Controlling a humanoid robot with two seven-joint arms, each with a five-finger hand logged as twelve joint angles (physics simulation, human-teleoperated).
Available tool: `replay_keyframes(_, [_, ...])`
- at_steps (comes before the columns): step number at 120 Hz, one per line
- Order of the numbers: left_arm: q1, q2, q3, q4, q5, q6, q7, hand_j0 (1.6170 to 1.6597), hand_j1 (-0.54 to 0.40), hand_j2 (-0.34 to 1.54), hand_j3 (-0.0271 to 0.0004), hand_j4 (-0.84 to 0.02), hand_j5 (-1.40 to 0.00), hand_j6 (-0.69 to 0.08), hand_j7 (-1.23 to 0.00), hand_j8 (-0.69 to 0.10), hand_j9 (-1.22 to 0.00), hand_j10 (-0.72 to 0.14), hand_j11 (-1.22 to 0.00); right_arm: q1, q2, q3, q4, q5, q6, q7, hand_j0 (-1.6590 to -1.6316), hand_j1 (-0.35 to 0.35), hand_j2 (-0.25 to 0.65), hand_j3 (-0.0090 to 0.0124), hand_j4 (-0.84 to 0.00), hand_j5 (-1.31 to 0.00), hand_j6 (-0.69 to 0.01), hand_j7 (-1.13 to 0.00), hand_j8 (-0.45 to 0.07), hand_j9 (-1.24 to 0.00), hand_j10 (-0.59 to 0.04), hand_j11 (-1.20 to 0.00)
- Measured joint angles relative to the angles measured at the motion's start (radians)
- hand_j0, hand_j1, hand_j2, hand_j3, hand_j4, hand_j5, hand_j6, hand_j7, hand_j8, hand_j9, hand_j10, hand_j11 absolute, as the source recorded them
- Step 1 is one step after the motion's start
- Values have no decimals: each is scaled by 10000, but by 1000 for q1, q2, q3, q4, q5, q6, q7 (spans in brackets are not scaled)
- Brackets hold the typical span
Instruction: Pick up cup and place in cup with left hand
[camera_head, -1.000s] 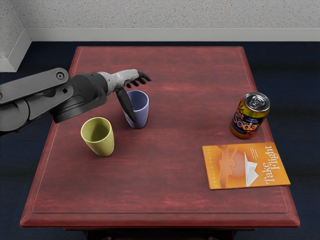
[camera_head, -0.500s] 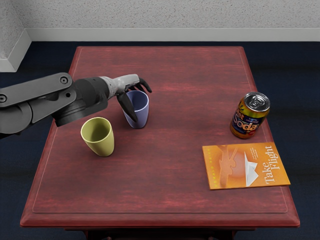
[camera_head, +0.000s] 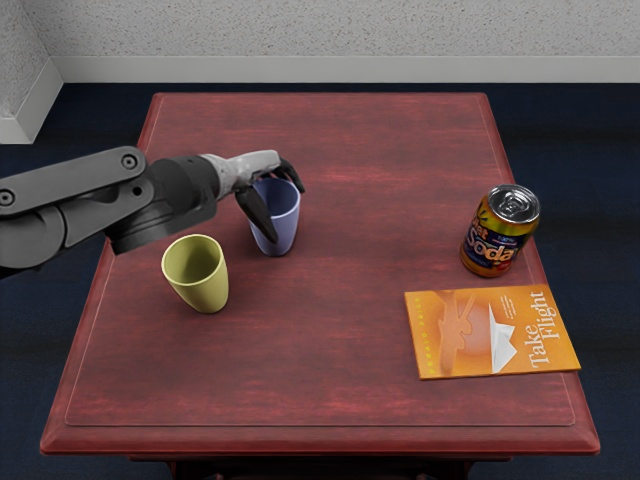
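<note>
Head view: left hand (camera_head: 248, 172) clasps blue cup (camera_head: 285, 228), yellow cup (camera_head: 207, 291) apart.

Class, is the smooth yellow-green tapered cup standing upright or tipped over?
Upright: the cup stands on its narrower end, with its wide, round, open rim facing up.

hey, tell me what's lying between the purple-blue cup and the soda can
Nothing but bare red tabletop lies between the purple-blue cup and the soda can, as the head view shows.
</note>
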Motion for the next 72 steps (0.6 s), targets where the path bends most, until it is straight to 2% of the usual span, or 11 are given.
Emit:
replay_keyframes(17, [-11, 19, -1, -16, -1, 0, 0, 16542, -1549, 1606, 0, -4356, -6125, -2661, -6160, -2366, -6090, -3302, -6135, 0, 0, 0, 0, 0, 0, 0, -16581, -3489, -3, 0, 0, 0, 4, 0, 3, 0, 2, 0])
replay_keyframes(18, [-16, 24, -1, -17, -2, 1, 0, 16543, -1562, 1727, 0, -4399, -6080, -2673, -6070, -2730, -6113, -3156, -6152, 0, 0, 0, 0, 0, 0, 0, -16581, -3489, -3, 0, 0, 0, 5, 0, 3, 0, 2, 0])
replay_keyframes(25, [-39, 48, -4, -20, -4, 1, 0, 16546, -1435, 1463, 0, -4469, -6133, -2773, -6200, -2452, -6165, -3424, -6209, 0, 0, 0, 0, 0, 0, 0, -16581, -3489, -3, 0, 0, 0, 5, 0, 3, 0, 2, 0])
replay_keyframes(33, [-45, 66, -11, -22, -9, -3, 0, 16547, -1210, 1197, 0, -4557, -6146, -2993, -6242, -2599, -6166, -3585, -6235, 0, 0, 0, 0, 0, 0, 0, -16581, -3489, -3, 0, 0, 0, 4, 0, 3, 0, 2, 0])
replay_keyframes(48, [-92, 111, -19, -24, -60, -12, 0, 16544, -850, 623, 0, -4599, -6217, -3204, -6356, -2748, -6249, -3734, -6255, 0, 0, 0, 0, 0, 0, 0, -16581, -3489, -3, 0, 0, 1, 5, 0, 4, 0, 2, 0])
replay_keyframes(58, [-103, 188, -32, -62, -91, -24, 0, 16542, -647, 410, 0, -4677, -6186, -3462, -6282, -3079, -6217, -3947, -6267, 0, 0, 0, 0, 0, 0, 0, -16581, -3489, -3, 0, -1, 1, 5, 0, 4, 0, 2, 0])
replay_keyframes(72, [-114, 240, -58, -105, -136, -68, 0, 16544, -754, 469, 0, -4628, -6277, -3445, -6192, -2919, -6274, -3717, -6282, 0, 0, 0, 0, 0, 0, 0, -16581, -3489, -3, 0, 0, 1, 5, 0, 4, 0, 3, 0])
